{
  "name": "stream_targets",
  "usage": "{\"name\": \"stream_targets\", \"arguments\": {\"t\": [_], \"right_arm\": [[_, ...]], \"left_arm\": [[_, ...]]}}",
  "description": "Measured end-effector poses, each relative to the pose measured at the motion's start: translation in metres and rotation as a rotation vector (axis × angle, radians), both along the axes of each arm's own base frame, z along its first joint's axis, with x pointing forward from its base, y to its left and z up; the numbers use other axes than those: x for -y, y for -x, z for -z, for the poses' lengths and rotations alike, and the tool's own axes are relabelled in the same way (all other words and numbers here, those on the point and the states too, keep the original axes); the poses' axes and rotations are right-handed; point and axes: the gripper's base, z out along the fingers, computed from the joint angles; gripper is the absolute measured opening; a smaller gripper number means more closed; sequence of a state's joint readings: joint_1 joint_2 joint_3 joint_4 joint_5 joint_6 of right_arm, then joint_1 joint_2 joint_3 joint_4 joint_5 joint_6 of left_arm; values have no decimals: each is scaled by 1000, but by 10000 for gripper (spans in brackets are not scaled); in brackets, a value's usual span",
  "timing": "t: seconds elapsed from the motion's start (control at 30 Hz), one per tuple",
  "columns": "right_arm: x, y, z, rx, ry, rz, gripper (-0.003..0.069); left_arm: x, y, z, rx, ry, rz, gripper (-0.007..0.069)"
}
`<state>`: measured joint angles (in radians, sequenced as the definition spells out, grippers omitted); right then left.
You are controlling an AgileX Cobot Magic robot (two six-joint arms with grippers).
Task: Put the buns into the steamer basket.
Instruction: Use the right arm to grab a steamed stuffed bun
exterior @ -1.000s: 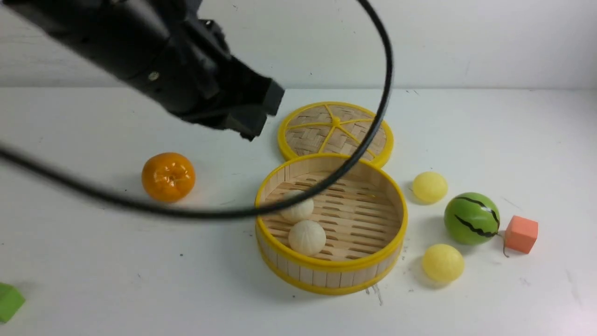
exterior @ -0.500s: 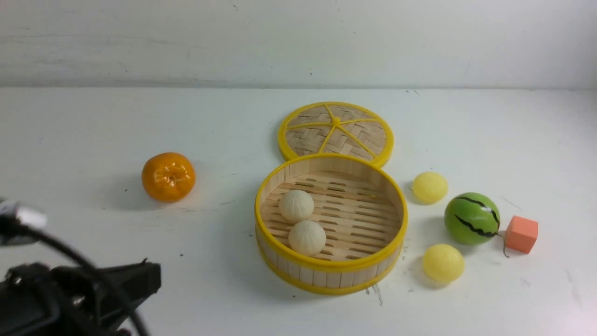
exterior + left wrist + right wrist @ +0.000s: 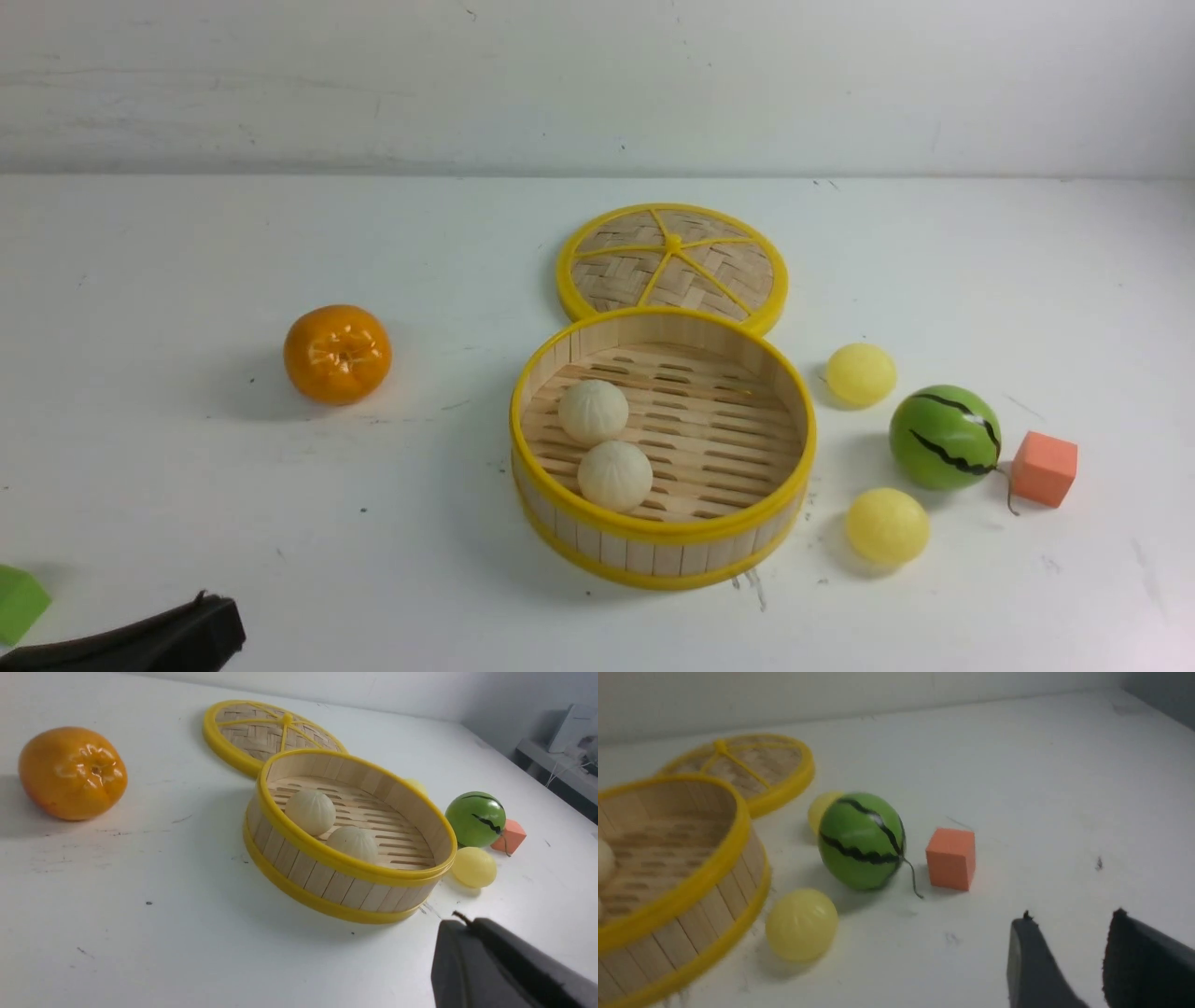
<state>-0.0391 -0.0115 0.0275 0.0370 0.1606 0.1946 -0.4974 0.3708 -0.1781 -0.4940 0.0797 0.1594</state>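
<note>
Inside a round bamboo steamer basket [image 3: 662, 530] on a white table [image 3: 401, 579], two cream-white buns, one [image 3: 594, 412] farther from the robot and the other [image 3: 615, 476] nearer, sit close together on the slotted floor toward the left side, the rest of the slats bare. Yellow rims band the basket's upright slat wall. Just behind it lies the woven lid [image 3: 719, 266], flat on the table, its yellow spokes meeting at a central knob.

Two pale yellow buns remain outside, to the basket's right: one [image 3: 861, 375] toward the back, the other [image 3: 887, 526] nearer the robot. Both are smooth, rounded and matte, while the cream-white pair are domed, with faint pleats running over their tops. All four are smaller than the glossy orange tangerine [image 3: 337, 355], which rests on the table well to the basket's left. A green watermelon ball [image 3: 945, 437] with black stripes sits near the yellow buns, beside a coral-colored block [image 3: 1044, 469], and part of a bright green block [image 3: 19, 603] shows at the left edge of the front view.

The left gripper [image 3: 460, 921] is clenched, its fingers together and holding nothing. The right gripper [image 3: 1071, 914] has its fingers parted, with bare table visible between them.
</note>
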Motion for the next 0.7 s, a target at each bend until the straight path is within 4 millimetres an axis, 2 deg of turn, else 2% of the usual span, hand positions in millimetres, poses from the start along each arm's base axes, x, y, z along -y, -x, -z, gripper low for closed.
{"name": "stream_targets", "arguments": {"t": [0.03, 0.1, 0.2, 0.3, 0.4, 0.47, 0.5, 0.53, 0.57, 0.6, 0.63, 0.67, 0.7], "right_arm": [[0, 0, -2, 22, -26, 1, 241], [0, 0, -12, 133, -215, 7, 241], [2, 1, -20, 236, -301, 10, 241], [1, 1, -23, 218, -400, 6, 233], [-3, -1, -43, 38, -390, -11, 187], [-6, -7, -63, -102, -310, -39, 154], [-9, -15, -71, -231, -237, -76, 131], [-10, -16, -78, -237, -223, -90, 127], [-15, -27, -92, -372, -133, -150, 103], [-19, -34, -98, -462, -84, -187, 93], [-24, -51, -109, -565, -11, -243, 82], [-25, -53, -107, -592, -1, -251, 80], [-30, -67, -115, -651, 42, -286, 74]], "left_arm": [[0, 0, 0, 0, 0, 0, -13], [0, 0, 0, 0, 1, 0, -13], [0, 0, 0, 0, 2, -1, -13], [0, 0, 0, -1, 4, -1, -13], [0, 0, 0, -1, 4, -1, -13], [0, 0, 0, -1, 4, -1, -13], [0, 0, 0, -1, 4, -1, -13], [0, 0, 0, -1, 4, -1, -13], [0, 0, 0, -1, 4, -1, -13], [0, 0, 0, -1, 4, -1, -13], [0, 0, 0, -1, 4, -1, -13], [0, 0, 0, -1, 4, -1, -13], [0, 0, 0, -1, 4, -1, -13]]}}
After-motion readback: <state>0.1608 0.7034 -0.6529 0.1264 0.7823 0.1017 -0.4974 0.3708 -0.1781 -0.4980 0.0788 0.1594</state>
